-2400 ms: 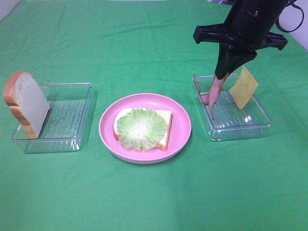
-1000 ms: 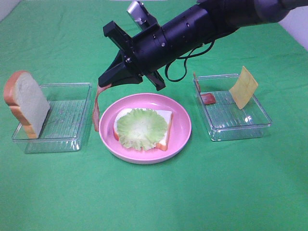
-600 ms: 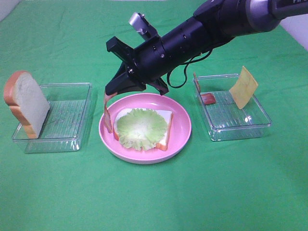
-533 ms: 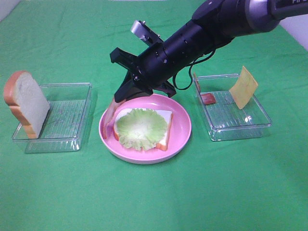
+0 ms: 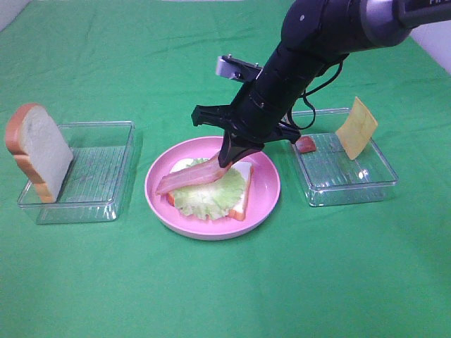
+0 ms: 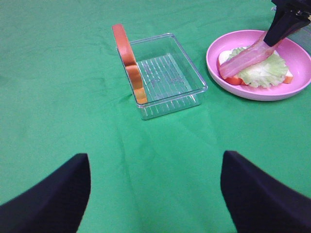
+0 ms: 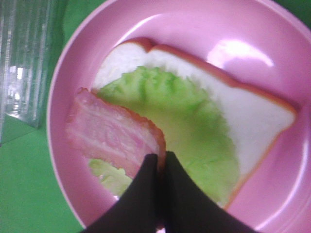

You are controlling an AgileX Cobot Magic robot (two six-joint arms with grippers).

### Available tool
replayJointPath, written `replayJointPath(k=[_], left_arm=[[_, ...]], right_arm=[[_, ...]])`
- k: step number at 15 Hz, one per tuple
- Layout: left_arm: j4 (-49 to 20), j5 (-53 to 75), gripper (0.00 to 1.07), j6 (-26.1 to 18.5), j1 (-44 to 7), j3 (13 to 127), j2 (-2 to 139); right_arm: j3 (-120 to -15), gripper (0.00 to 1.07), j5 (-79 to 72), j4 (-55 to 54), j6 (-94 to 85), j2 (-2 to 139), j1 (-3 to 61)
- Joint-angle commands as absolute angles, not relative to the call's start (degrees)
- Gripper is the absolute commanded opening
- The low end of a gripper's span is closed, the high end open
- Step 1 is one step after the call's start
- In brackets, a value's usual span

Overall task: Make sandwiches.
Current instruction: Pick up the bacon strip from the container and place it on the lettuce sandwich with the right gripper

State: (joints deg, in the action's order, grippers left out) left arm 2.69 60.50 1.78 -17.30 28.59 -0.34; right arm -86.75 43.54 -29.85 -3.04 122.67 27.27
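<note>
Approach to pink plate [image 5: 266, 201] from far right is blocked by right arm [image 5: 310, 49] and right gripper [image 5: 227, 159] above it. Left tray [image 5: 99, 176] is obstructed at its left end by upright bread slice [image 5: 39, 151]. Open passage is left over green cloth [image 5: 225, 296] along whole near side.
</note>
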Motion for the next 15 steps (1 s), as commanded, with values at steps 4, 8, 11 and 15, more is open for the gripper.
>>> replayJointPath(k=[4,8,11,15], left_arm=[[2.6,59.8,0.71,1.7,-17.5,28.5,-1.4],[2.6,59.8,0.71,1.7,-17.5,28.5,-1.4],[2.6,59.8,0.71,1.7,-17.5,28.5,-1.4],[2.6,59.8,0.71,1.7,-17.5,28.5,-1.4]], right_arm=[[-87.0,0.38,43.6,-27.4,-0.5,122.3,27.2],[-87.0,0.65,46.1,-26.7,-1.0,120.0,27.2],[-87.0,0.65,49.0,-23.6,-0.9,116.0,27.2],[-87.0,0.65,55.3,-12.4,3.2,108.0,27.2]])
